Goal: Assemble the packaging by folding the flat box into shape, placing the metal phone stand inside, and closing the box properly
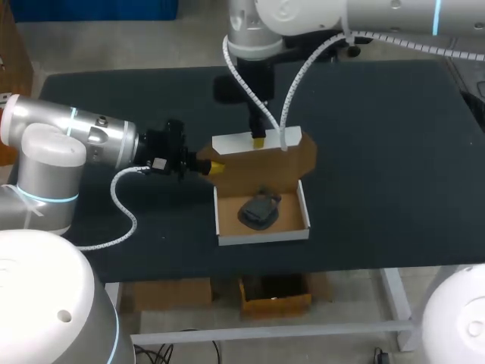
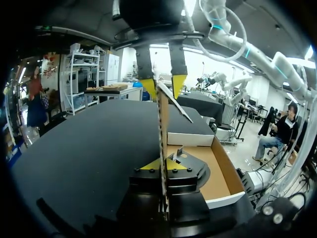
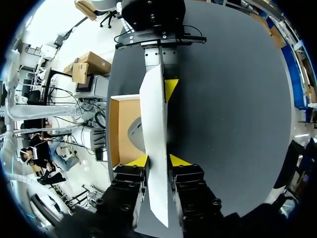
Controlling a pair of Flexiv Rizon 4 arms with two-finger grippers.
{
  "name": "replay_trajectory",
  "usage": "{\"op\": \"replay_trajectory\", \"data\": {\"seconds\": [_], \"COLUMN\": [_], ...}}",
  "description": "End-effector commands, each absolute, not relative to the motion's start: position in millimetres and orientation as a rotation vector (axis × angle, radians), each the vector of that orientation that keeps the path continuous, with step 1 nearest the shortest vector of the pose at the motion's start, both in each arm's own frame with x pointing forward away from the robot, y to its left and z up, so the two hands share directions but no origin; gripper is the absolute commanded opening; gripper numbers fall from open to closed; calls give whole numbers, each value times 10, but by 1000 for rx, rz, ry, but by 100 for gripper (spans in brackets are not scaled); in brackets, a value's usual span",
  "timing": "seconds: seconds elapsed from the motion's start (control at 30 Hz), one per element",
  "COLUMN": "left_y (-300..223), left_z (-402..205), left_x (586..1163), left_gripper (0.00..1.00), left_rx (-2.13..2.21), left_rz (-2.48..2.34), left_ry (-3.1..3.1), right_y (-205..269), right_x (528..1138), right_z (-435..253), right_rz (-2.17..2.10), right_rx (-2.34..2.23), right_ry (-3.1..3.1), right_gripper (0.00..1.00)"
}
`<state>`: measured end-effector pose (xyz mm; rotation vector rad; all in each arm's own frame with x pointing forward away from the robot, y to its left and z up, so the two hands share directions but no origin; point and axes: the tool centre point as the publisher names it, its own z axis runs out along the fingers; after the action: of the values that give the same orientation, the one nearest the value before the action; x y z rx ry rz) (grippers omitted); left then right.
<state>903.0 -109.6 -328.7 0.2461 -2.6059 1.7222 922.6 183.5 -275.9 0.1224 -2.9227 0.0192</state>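
Left hand pinching brown lid [image 1: 274, 164], right hand closing on its flap, grey stand [image 1: 258, 211] in box [image 1: 261, 234]

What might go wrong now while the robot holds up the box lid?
1. The left gripper pinches and the right gripper is closing on the same cardboard lid. If they pull in different directions, it might bend or tear.
2. The phone stand lies loose in the box. If it sticks up too high, the lid may not shut flat.
3. Nothing presses the box down, so it might slide when the lid is pushed.
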Motion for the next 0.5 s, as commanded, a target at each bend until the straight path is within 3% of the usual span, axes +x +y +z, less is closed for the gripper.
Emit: {"op": "replay_trajectory", "data": {"seconds": [0.03, 0.1, 0.5], "left_y": [-1113, -1113, -1113], "left_z": [-3327, -3327, -3327], "left_x": [9015, 9015, 9015], "left_gripper": [0, 0, 0], "left_rx": [244, 244, 244], "left_rz": [1727, 1727, 1727], "left_ry": [-2604, -2604, -2604], "right_y": [1895, 1901, 1921], "right_x": [9277, 9279, 9248], "right_z": [-2779, -2778, -2735], "right_rz": [37, 38, 41], "right_rx": [115, 112, 105], "right_ry": [-2910, -2910, -2930], "right_gripper": [10, 0, 0]}}
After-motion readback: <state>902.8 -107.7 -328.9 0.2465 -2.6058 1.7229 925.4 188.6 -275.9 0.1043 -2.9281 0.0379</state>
